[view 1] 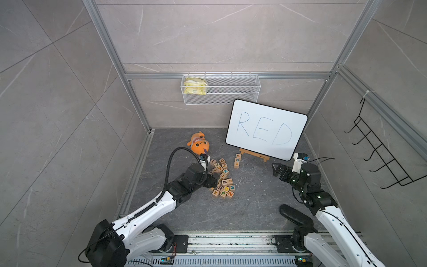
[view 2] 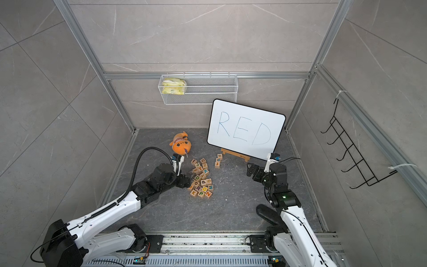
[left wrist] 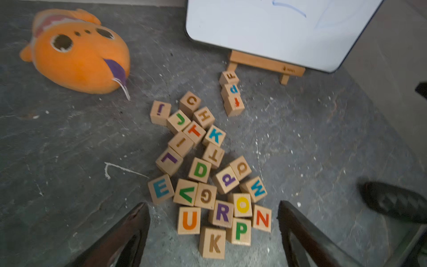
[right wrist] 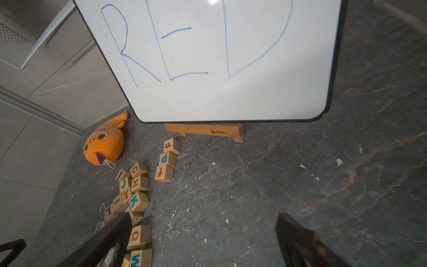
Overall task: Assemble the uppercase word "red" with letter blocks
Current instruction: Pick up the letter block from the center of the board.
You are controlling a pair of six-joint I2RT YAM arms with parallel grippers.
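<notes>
Purple R block [left wrist: 222, 212] and green D block [left wrist: 200, 170] are seen face-up in the pile [left wrist: 213, 154] (light wood); teal E block [left wrist: 161, 189] at its edge.

Grey tile walls [view 1: 219, 34], dk stone floor [view 1: 254, 203]

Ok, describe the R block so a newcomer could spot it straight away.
Find the white board reading RED; beside the orange plush fish lies a pile of wooden letter cubes. Near the pile's end farthest from the board, the R block sits between the orange U cube and the yellow O cube. Only it shows a dark purple capital R.
</notes>
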